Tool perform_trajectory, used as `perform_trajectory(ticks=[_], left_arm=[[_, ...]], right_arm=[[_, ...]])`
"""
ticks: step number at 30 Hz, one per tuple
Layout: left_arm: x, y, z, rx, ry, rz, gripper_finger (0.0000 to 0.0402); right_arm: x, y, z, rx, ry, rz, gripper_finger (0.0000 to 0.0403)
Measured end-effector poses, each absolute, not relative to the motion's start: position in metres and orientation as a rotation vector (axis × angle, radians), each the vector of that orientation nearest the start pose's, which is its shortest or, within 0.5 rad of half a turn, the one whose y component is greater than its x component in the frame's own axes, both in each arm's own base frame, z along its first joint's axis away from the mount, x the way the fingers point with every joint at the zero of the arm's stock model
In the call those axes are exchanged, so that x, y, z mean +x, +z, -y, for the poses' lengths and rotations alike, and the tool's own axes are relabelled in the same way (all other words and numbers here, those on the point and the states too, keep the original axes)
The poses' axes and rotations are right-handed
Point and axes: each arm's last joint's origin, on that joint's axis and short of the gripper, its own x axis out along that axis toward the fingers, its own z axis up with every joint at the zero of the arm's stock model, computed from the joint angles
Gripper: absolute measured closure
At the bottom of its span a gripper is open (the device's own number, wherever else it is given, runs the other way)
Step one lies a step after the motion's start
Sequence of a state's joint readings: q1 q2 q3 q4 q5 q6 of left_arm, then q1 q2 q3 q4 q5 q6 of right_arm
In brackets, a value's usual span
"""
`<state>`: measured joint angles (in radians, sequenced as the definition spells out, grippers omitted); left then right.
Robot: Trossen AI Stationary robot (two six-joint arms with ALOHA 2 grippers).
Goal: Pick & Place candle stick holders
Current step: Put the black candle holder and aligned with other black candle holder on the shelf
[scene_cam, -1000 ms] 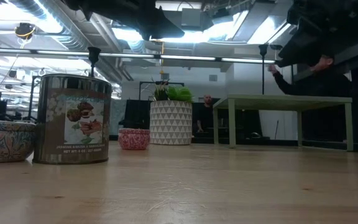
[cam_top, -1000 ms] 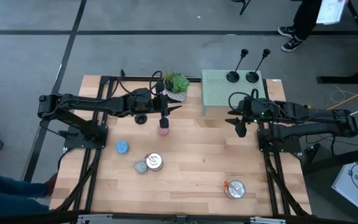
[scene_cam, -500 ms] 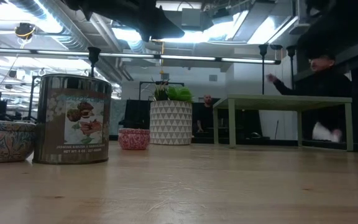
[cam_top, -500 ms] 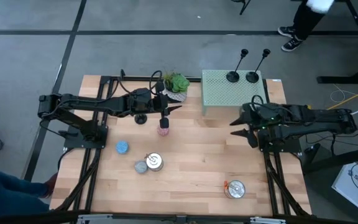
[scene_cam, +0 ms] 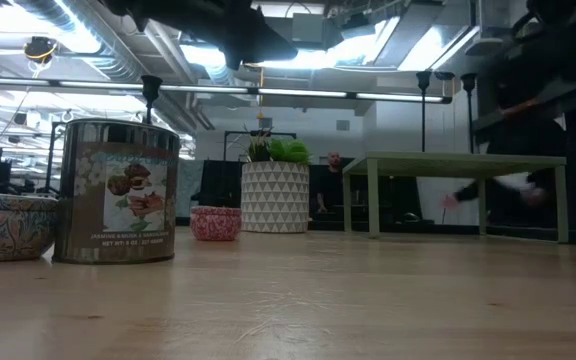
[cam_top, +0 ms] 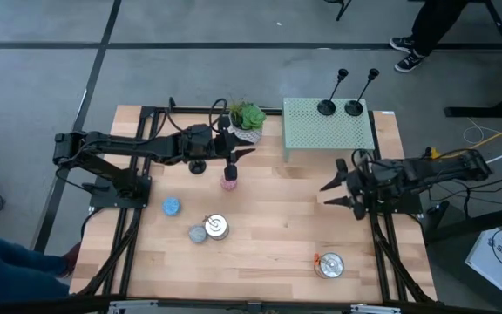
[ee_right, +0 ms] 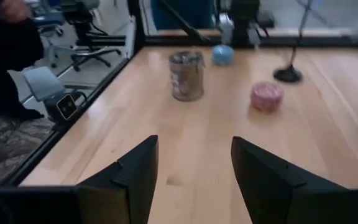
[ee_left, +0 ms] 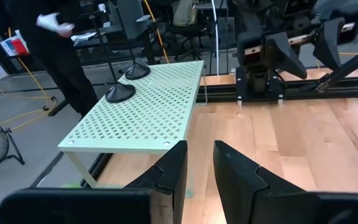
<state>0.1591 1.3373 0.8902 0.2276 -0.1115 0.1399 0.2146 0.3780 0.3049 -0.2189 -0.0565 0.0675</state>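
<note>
Two black candle stick holders (cam_top: 326, 108) (cam_top: 354, 108) stand by their round bases on the green perforated stand (cam_top: 321, 139) at the far right. They also show in the left wrist view (ee_left: 122, 93). A third holder (cam_top: 199, 167) stands by its base on the table beside the pink candle (cam_top: 228, 181); the right wrist view shows it upright (ee_right: 288, 73). My left gripper (cam_top: 244, 153) hovers above the table between that holder and the stand, its fingers a narrow gap apart (ee_left: 201, 165) and empty. My right gripper (cam_top: 335, 194) is partly open (ee_right: 194, 168) and empty, off the stand's near right corner.
A potted plant (cam_top: 247, 120) stands at the far edge next to the stand. A blue candle (cam_top: 172, 207), a grey candle (cam_top: 198, 234) and a tin (cam_top: 217, 227) sit near left. Another tin (cam_top: 330, 264) sits near right. A person (cam_top: 425, 26) stands beyond the table's far right.
My right gripper has drawn back from the stand's near edge toward the table's near edge. My left arm and the holders have kept still.
</note>
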Motion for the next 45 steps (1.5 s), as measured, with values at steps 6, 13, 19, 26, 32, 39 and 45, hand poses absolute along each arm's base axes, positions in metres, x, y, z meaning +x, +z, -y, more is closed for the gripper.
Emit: perform_trajectory(ticks=[6, 13, 19, 26, 32, 39, 45], left_arm=[[0.297, 0.287, -0.042, 0.138, 0.225, -0.237, 0.0329], [0.298, 0.287, -0.033, 0.154, 0.271, -0.242, 0.0329], [0.299, 0.295, -0.020, 0.168, 0.288, -0.331, 0.0329], [0.294, 0.305, -0.004, 0.105, 0.216, -0.533, 0.0329], [0.288, 0.300, 0.014, 0.077, 0.101, -0.635, 0.0329], [0.278, 0.296, 0.028, 0.010, 0.103, -0.720, 0.0329], [0.260, 0.294, 0.033, -0.053, 0.147, -0.823, 0.0329]], right_arm=[[0.116, 0.190, -0.034, -0.020, 0.364, -0.205, 0.0199], [0.116, 0.159, -0.035, -0.049, 0.379, -0.106, 0.0199], [0.116, 0.156, -0.035, -0.068, 0.379, -0.117, 0.0199], [0.115, 0.153, -0.034, -0.105, 0.352, -0.139, 0.0199], [0.116, 0.151, -0.031, -0.126, 0.227, -0.173, 0.0199], [0.113, 0.152, -0.030, -0.139, 0.231, -0.157, 0.0199], [0.109, 0.149, -0.024, -0.168, 0.094, -0.197, 0.0199]])
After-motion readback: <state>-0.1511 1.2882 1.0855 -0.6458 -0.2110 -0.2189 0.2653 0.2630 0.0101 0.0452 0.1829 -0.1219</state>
